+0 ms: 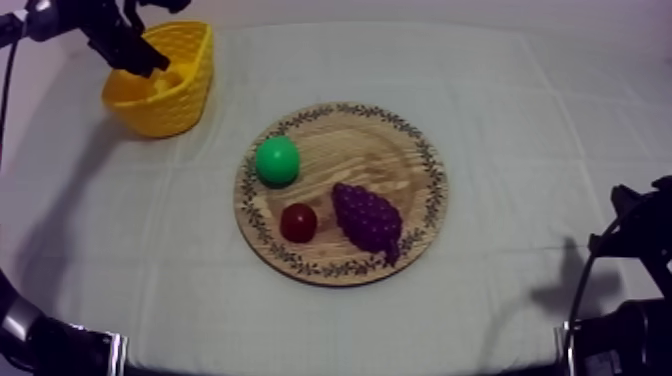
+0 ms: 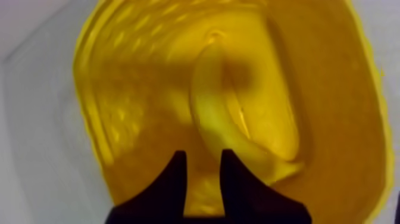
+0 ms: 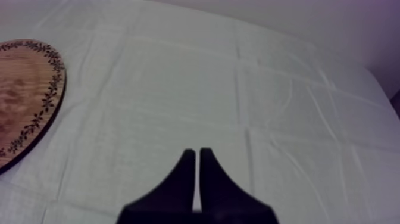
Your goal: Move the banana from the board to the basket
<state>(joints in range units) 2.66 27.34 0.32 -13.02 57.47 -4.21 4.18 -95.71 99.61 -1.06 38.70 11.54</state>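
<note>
The banana (image 2: 217, 110) lies curved on the floor of the yellow basket (image 2: 333, 119), just beyond my left gripper (image 2: 203, 170), whose fingers (image 2: 176, 182) stand apart and hold nothing. From above, the left gripper (image 1: 148, 62) hangs over the basket (image 1: 170, 105) at the table's far left. The round wooden board (image 1: 400, 150) with its patterned rim sits mid-table. My right gripper (image 3: 197, 156) is shut into a narrow wedge over bare cloth, beside the board's edge (image 3: 36, 113). The right arm (image 1: 630, 240) rests low at the right side.
On the board lie a green fruit (image 1: 277, 160), a small red fruit (image 1: 298, 222) and a purple bunch of grapes (image 1: 367, 218). Grey-white cloth stretches open around the board and toward the right.
</note>
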